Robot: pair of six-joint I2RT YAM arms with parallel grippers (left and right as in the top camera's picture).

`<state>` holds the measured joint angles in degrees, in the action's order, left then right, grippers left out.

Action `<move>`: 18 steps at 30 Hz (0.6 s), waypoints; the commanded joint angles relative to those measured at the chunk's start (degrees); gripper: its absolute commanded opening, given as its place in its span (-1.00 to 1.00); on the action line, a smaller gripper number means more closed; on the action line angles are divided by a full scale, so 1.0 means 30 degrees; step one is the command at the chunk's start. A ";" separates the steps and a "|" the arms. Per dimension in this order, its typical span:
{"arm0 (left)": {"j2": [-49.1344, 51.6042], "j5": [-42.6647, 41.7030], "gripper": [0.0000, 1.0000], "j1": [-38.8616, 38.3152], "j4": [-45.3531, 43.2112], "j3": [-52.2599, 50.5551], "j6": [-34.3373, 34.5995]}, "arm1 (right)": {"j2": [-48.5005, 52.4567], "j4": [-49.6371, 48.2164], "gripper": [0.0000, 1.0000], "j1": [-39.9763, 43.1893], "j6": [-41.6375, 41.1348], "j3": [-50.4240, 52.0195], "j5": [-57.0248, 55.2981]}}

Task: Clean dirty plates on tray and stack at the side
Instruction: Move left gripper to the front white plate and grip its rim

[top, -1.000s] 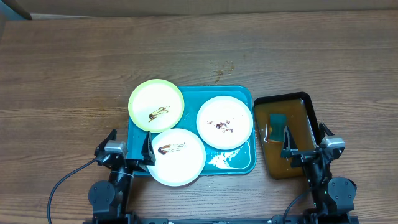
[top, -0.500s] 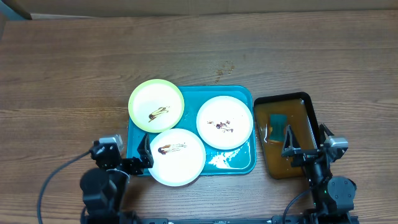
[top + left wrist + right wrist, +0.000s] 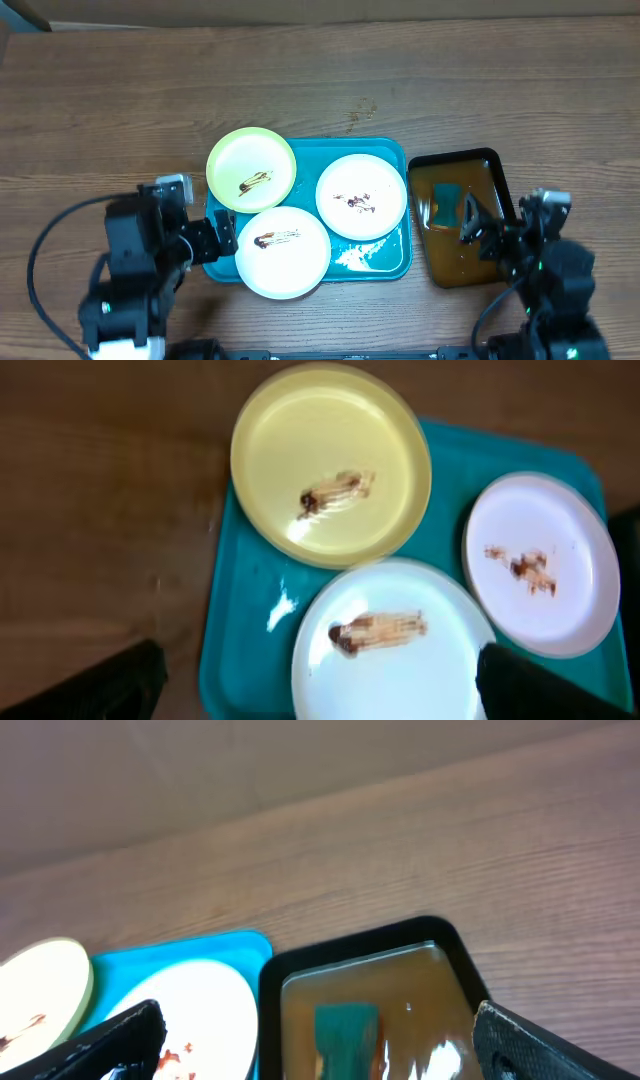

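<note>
Nearest the robot, the left gripper (image 3: pixel 217 238) hovers beside the left edge of the tray (image 3: pixel 395 255), its jaws spread wide with nothing between them. The right gripper (image 3: pixel 470 215) hangs over the black tray (image 3: pixel 447 255), also wide open and empty.

The near white plate (image 3: pixel 283 252) hangs out past the tray's near rim. A pinch on its thin, shallow lip could likely tip it off, or slip and drop it onto the bench (image 3: pixel 120 100). Its far edge meets the yellow-green plate (image 3: pixel 251 169), and I cannot tell which lies on top. Lifting one may drag or flip the other.

A wet patch (image 3: pixel 350 256) shines on the tray floor just right of that plate. Anything set down there may skate under wiping pressure.

In the black tray, the teal sponge (image 3: pixel 446 193) sits in brownish liquid. Grabbed soaked, it will probably drip across the tray and bench, and a careless dip could slop liquid over the low rim. The two trays stand just beside each other, so a push on one may jolt the other.

Further out, the second white plate (image 3: pixel 361 195) lies fully inside the tray. The yellow-green plate overhangs the tray's far left corner, so hard scrubbing could rock it off.
</note>
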<state>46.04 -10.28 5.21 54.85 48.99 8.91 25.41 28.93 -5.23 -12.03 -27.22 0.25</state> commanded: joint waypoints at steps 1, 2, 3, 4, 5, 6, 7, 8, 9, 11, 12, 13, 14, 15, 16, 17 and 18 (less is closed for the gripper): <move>0.1632 0.0124 0.99 -0.0138 0.1596 0.1800 -0.0401 | 0.3060 0.1326 1.00 0.0131 -0.0138 -0.2856 0.0780; 0.1982 0.0124 1.00 -0.0138 0.2062 0.2069 -0.0393 | 0.4036 0.1960 1.00 0.0131 -0.0138 -0.3650 0.0903; 0.2346 0.0109 0.99 -0.0131 0.2492 0.2244 -0.0393 | 0.5020 0.2637 1.00 0.0131 -0.0138 -0.4459 0.0991; 0.2586 0.0095 0.99 -0.0131 0.2681 0.2280 -0.0386 | 0.6156 0.3512 1.00 0.0131 -0.0124 -0.5413 0.0998; 0.2805 0.0044 1.00 -0.0131 0.2747 0.2280 -0.0386 | 0.7067 0.4197 1.00 0.0131 -0.0109 -0.6200 0.0991; 0.3067 0.0015 0.99 -0.0131 0.2776 0.2280 -0.0372 | 0.7919 0.4714 1.00 0.0131 -0.0051 -0.6921 0.0954; 0.3337 -0.0182 0.99 -0.0124 0.2798 0.2280 -0.0328 | 0.9041 0.5289 1.00 0.0131 -0.0066 -0.7825 0.0969; 0.3468 -0.0321 1.00 -0.0124 0.2790 0.2280 -0.0335 | 0.9493 0.5450 1.00 0.0131 -0.0073 -0.8153 0.0984; 0.3650 -0.0546 0.99 -0.0124 0.2776 0.2280 -0.0328 | 1.0105 0.5697 1.00 0.0131 -0.0066 -0.8575 0.1137; 0.3956 -0.1224 1.00 -0.0124 0.2776 0.2280 -0.0328 | 1.1169 0.6003 1.00 0.0131 -0.0066 -0.9224 0.1741; 0.4058 -0.1552 1.00 -0.0124 0.2769 0.2280 -0.0335 | 1.1526 0.6084 1.00 0.0131 -0.0066 -0.9420 0.2062; 0.4160 -0.1792 0.99 -0.0124 0.2769 0.2280 -0.0335 | 1.1897 0.6062 1.00 0.0131 -0.0066 -0.9515 0.2572; 0.4204 -0.1814 1.00 -0.0138 0.2790 0.2280 -0.0364 | 1.2050 0.5967 1.00 0.0131 -0.0066 -0.9515 0.2732; 0.4226 -0.1829 1.00 -0.0138 0.2820 0.2280 -0.0393 | 1.2152 0.5901 1.00 0.0131 -0.0058 -0.9515 0.2754; 0.4226 -0.1902 1.00 -0.0146 0.2936 0.2273 -0.0386 | 1.2211 0.5872 1.00 0.0131 -0.0051 -0.9515 0.2739; 0.4240 -0.1960 1.00 -0.0146 0.3104 0.2266 -0.0313 | 1.2225 0.5821 1.00 0.0131 -0.0058 -0.9515 0.2739; 0.4262 -0.1960 1.00 -0.0146 0.3300 0.2229 -0.0109 | 1.2225 0.5748 1.00 0.0138 -0.0058 -0.9515 0.2732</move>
<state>58.48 -14.00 5.21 63.70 54.26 8.80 62.30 46.72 -5.23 -12.01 -53.95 6.85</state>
